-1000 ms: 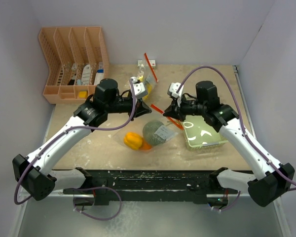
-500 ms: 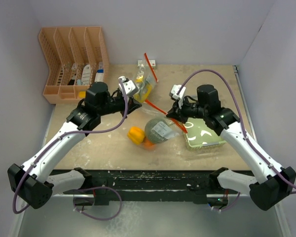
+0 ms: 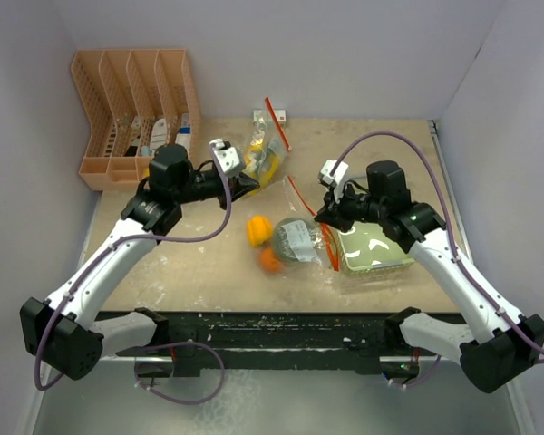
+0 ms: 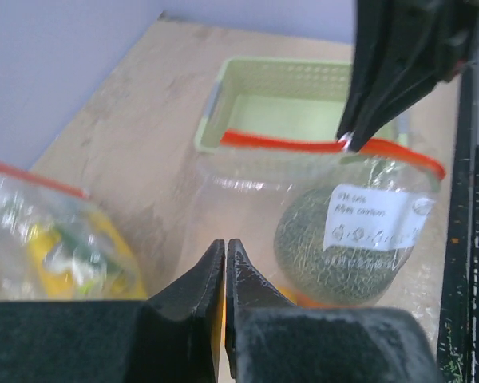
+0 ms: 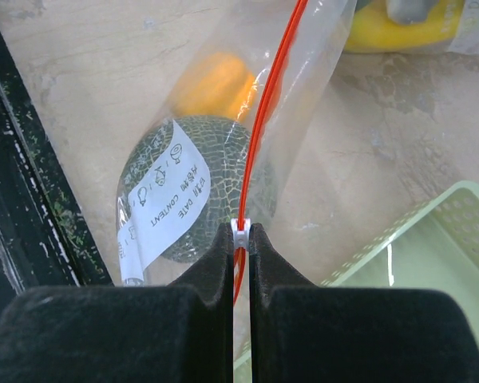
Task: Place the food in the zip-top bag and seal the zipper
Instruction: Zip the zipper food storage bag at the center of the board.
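Observation:
The zip-top bag (image 3: 314,237) lies mid-table with the grey-green melon (image 3: 286,237) inside, its white label up. My right gripper (image 3: 322,216) is shut on the white slider of the red-orange zipper (image 5: 263,120), seen up close in the right wrist view (image 5: 239,231). An orange-yellow pepper (image 3: 258,228) and a small orange fruit (image 3: 270,260) lie against the bag's left side; whether they are inside I cannot tell. The banana bunch (image 3: 265,161) sits at the back in a second clear bag. My left gripper (image 3: 251,184) is shut and holds nothing, just left of the bananas.
A pale green basket (image 3: 374,249) stands right of the bag, under my right arm. The peach slotted organiser (image 3: 136,109) with small packets is at the back left. Walls close off the back and both sides.
My left gripper has drawn back and to the left, away from the melon bag. My right gripper has slid toward the near right along the zipper, and the bag has settled flatter.

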